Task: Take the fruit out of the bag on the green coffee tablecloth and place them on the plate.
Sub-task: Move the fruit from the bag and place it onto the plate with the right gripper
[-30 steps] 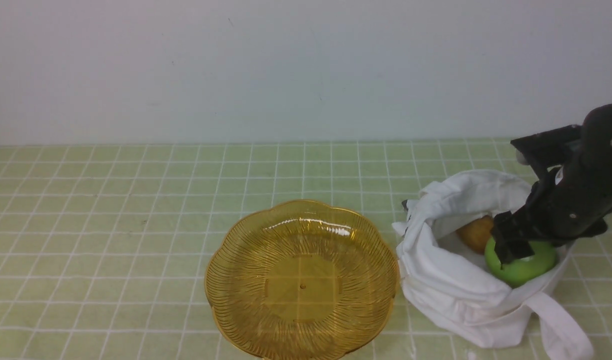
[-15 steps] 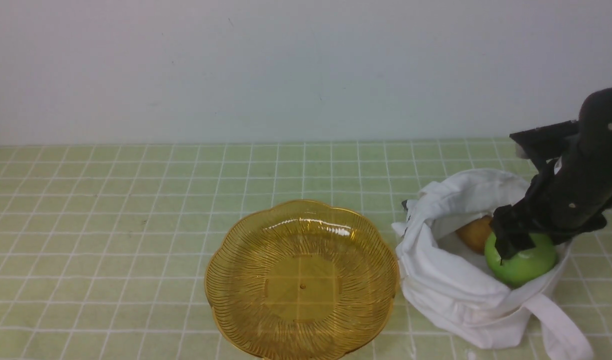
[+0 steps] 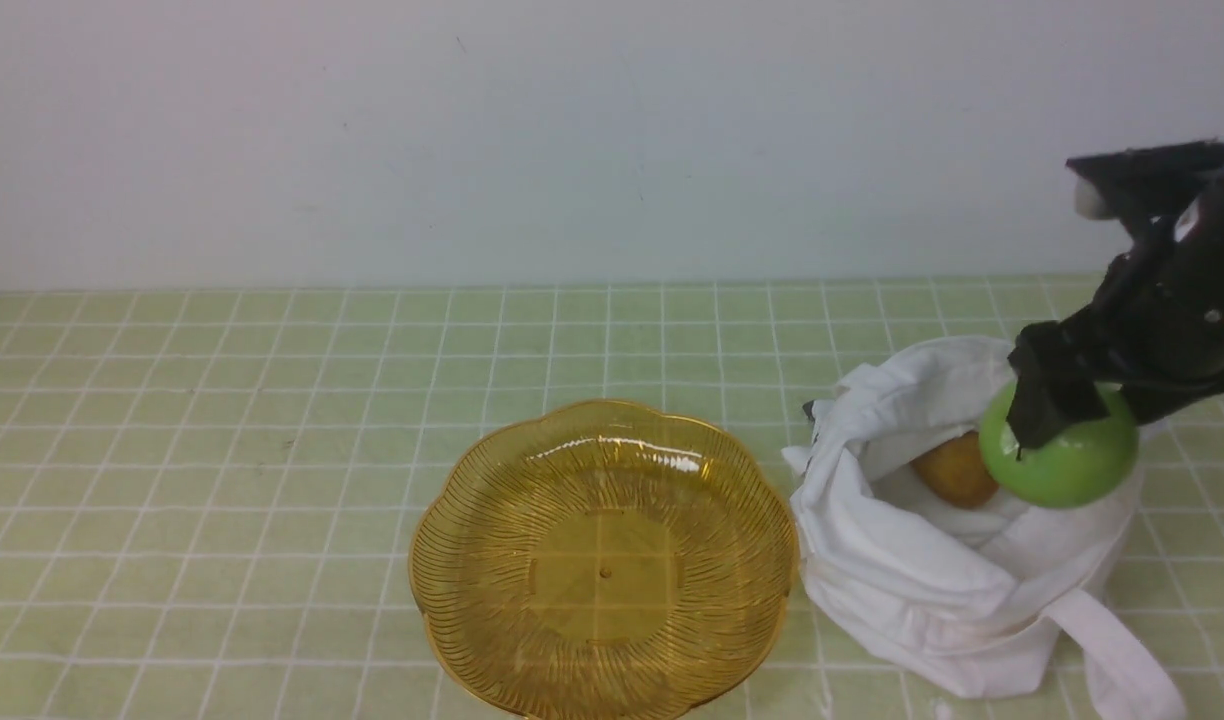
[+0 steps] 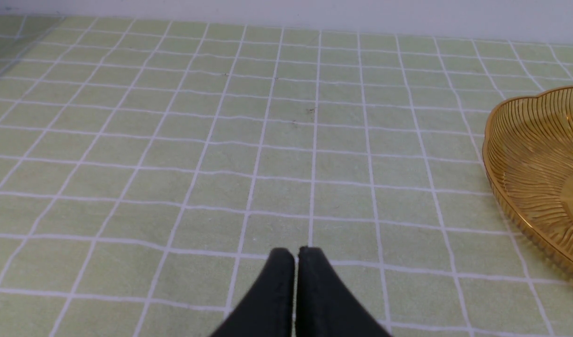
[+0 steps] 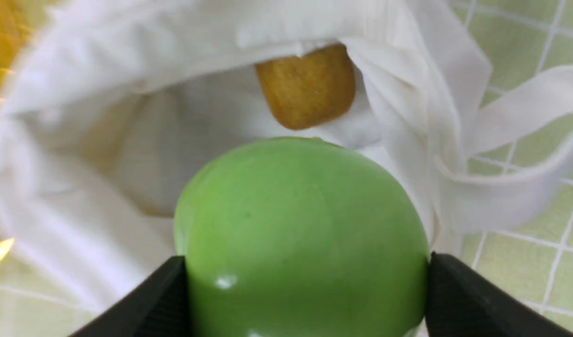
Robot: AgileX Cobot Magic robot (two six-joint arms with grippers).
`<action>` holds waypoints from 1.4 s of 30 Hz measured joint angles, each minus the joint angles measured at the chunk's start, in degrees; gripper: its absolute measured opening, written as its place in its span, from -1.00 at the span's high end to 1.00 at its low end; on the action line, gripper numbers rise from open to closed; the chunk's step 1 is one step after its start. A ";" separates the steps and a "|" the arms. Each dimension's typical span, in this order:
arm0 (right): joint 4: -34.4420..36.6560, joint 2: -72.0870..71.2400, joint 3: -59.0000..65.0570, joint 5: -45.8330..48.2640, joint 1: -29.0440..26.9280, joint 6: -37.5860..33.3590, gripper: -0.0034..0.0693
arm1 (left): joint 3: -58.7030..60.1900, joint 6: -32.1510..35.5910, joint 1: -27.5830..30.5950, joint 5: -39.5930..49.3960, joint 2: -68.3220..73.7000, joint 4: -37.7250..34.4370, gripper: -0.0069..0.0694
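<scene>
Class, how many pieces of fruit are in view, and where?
2. The green apple is held by the right gripper above the bag; the brownish-yellow fruit lies inside the bag. Others may be hidden under cloth.

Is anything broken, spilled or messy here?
Nothing looks broken or spilled. The white bag is crumpled and slumped open, as soft cloth does. The right hand grips the green apple above it, the brownish fruit lies inside, and the plate sits flat and empty.

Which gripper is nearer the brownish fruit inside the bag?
Right: the right gripper holds the green apple close beside the brownish fruit; the left gripper, shut, is over the table left of the plate.
</scene>
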 joint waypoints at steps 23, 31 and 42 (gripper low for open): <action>37.15 4.34 -0.11 -18.33 23.07 -27.95 -0.67 | 0.00 0.00 0.00 0.00 0.00 0.00 0.84; 37.32 14.73 -0.11 -27.81 23.45 -30.13 -0.67 | 0.00 0.00 0.00 0.00 0.00 0.00 0.84; 37.81 19.78 -0.11 -32.92 23.45 -31.85 -0.99 | 0.00 0.00 0.00 0.00 0.00 0.00 0.84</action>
